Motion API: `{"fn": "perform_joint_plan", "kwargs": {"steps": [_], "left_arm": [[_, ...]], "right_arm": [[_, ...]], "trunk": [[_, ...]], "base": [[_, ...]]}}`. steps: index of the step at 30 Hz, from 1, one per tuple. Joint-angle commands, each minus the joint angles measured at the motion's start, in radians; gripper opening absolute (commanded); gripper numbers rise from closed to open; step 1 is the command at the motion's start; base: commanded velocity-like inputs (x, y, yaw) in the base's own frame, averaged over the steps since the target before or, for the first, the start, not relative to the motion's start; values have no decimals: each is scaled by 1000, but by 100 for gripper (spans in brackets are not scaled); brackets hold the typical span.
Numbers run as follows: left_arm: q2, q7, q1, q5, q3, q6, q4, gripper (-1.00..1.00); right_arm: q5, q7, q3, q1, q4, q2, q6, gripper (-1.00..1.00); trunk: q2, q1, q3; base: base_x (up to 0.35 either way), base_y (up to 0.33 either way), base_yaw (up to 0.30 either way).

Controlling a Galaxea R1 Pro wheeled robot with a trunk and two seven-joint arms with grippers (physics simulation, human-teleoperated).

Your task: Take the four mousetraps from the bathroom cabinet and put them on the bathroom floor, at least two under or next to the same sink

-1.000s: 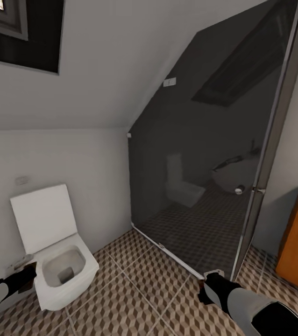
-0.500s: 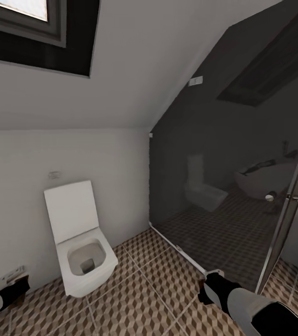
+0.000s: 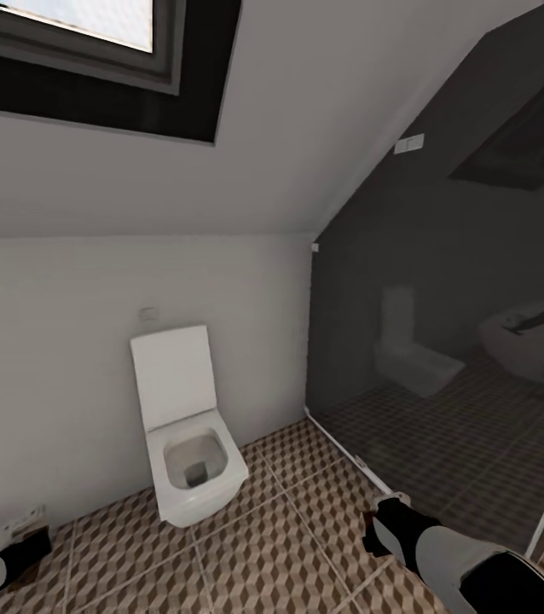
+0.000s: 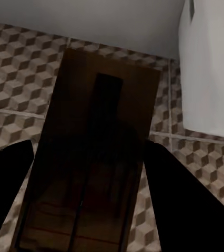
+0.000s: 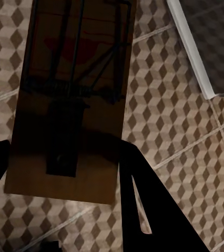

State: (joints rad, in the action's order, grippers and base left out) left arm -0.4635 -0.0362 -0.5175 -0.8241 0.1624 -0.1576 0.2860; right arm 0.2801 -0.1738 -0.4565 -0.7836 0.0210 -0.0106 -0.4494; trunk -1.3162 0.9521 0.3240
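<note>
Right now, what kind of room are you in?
A bathroom: a white toilet against the wall, a dark glass shower screen beside it, and cube-patterned floor tiles.

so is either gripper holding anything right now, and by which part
Both are. The left gripper grips a mousetrap by one end of its wooden base; the right gripper grips another mousetrap likewise.

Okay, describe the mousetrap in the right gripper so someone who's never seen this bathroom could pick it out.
Start at the white toilet against the pale wall, then look across the cube-patterned tiled floor towards the dark glass shower screen. Just before that screen is the right gripper, shut on a small flat brown wooden mousetrap. Its dark wire spring and red mark stand out.
</note>
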Motion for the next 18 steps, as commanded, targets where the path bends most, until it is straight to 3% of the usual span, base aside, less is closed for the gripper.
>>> {"fn": "perform_joint_plan", "kwargs": {"steps": [1,4,7,9,13,18], "left_arm": [[3,-4,-1,6,7,-2,-4,-100],[17,-39,-1,66,8,-2,-17,-100],[28,-114,-1,133,8,-2,-29,-100],[31,-148,-1,158,7,-1,-37,-100],[35,-178,-1,184,7,-1,-51,-100],[37,-186,-1,193,5,0,-54,-100]], "right_arm": [[14,-5,-7,0,2,0,-5,-100],[13,-7,-7,0,3,2,-4,-100],[15,-3,-6,0,5,6,-4,-100],[16,0,-6,0,7,7,-4,-100],[15,0,-6,0,8,9,-4,-100],[15,-1,-7,0,8,9,-3,-100]], "trunk": [[-1,0,1],[-1,0,1],[-1,0,1],[-1,0,1],[-1,0,1],[-1,0,1]], "base": [[0,0,294],[0,0,294],[0,0,184],[22,0,80],[168,0,33],[288,-20,7]]}}
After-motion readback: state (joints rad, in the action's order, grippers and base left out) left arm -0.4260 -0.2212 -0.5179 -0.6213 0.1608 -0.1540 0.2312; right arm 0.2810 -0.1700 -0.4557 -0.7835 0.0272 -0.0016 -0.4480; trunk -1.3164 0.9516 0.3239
